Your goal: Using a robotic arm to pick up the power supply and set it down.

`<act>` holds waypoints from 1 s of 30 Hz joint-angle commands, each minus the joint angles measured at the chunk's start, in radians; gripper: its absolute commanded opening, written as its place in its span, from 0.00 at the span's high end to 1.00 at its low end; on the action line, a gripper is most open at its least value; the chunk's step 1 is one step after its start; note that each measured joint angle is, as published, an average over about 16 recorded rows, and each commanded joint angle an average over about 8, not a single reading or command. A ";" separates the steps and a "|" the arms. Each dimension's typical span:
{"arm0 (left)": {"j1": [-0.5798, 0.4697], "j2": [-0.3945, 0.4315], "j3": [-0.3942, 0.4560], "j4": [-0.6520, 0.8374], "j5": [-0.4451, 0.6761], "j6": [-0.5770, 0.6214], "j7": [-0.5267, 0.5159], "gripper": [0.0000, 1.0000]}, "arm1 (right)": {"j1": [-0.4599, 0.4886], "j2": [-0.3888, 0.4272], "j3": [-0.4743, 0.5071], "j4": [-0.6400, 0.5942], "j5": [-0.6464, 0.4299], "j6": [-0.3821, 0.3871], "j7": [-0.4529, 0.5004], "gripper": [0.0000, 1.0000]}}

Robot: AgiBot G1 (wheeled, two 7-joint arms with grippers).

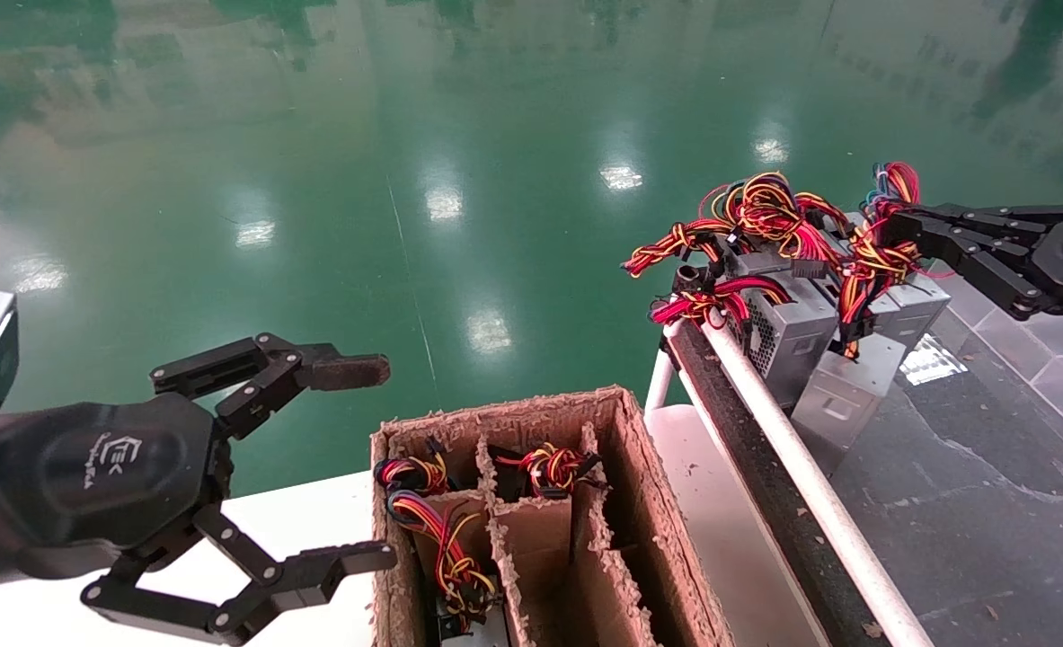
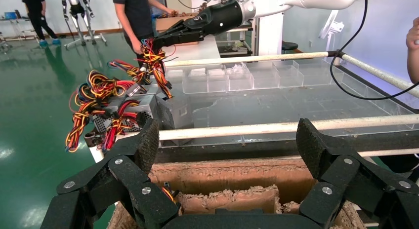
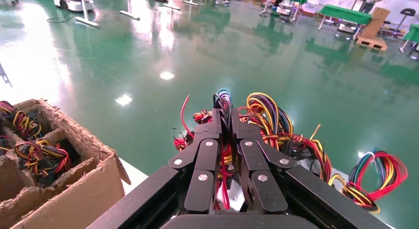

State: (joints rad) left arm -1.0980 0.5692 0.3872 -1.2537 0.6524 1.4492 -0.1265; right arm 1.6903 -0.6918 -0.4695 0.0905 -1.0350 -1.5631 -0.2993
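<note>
While the green floor [image 1: 459,135] spreads behind everything, the brown cardboard divider box [image 1: 639,503] stands low in the middle, wire bundles in its cells. Right of the box, past a white rail [image 1: 792,458], grey power supplies [image 1: 787,328] are clustered together. The right gripper [image 1: 895,235] reaches over that cluster, its fingers [image 3: 212,140] pinched nearly together on the coloured wires [image 1: 868,261] of one power supply. Left of the box, the left gripper [image 1: 365,463] hangs with fingers spread wide, holding nothing.
</note>
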 commanded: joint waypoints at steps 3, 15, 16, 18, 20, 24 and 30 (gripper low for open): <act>0.000 0.000 0.000 0.000 0.000 0.000 0.000 0.00 | 0.005 -0.002 -0.003 -0.015 -0.002 0.002 -0.003 0.00; 0.000 0.000 0.000 0.000 0.000 0.000 0.000 0.00 | 0.013 -0.003 -0.013 -0.035 -0.012 0.003 -0.015 0.00; 0.000 0.000 0.000 0.000 0.000 0.000 0.000 0.00 | 0.014 -0.003 -0.015 -0.036 -0.015 0.004 -0.015 0.00; 0.000 0.000 0.000 0.000 0.000 0.000 0.000 0.00 | 0.017 -0.003 -0.019 -0.037 -0.020 0.006 -0.015 0.00; 0.000 0.000 0.000 0.000 0.000 0.000 0.000 0.00 | 0.020 -0.003 -0.023 -0.039 -0.026 0.008 -0.015 0.00; 0.000 0.000 0.000 0.000 0.000 0.000 0.000 0.00 | 0.029 -0.002 -0.031 -0.045 -0.037 0.016 -0.011 0.00; 0.000 0.000 0.000 0.000 0.000 0.000 0.000 0.00 | 0.052 0.006 -0.044 -0.051 -0.055 0.028 0.005 0.00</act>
State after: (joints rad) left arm -1.0980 0.5691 0.3873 -1.2537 0.6523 1.4491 -0.1264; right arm 1.7442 -0.6879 -0.5184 0.0443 -1.0986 -1.5305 -0.2938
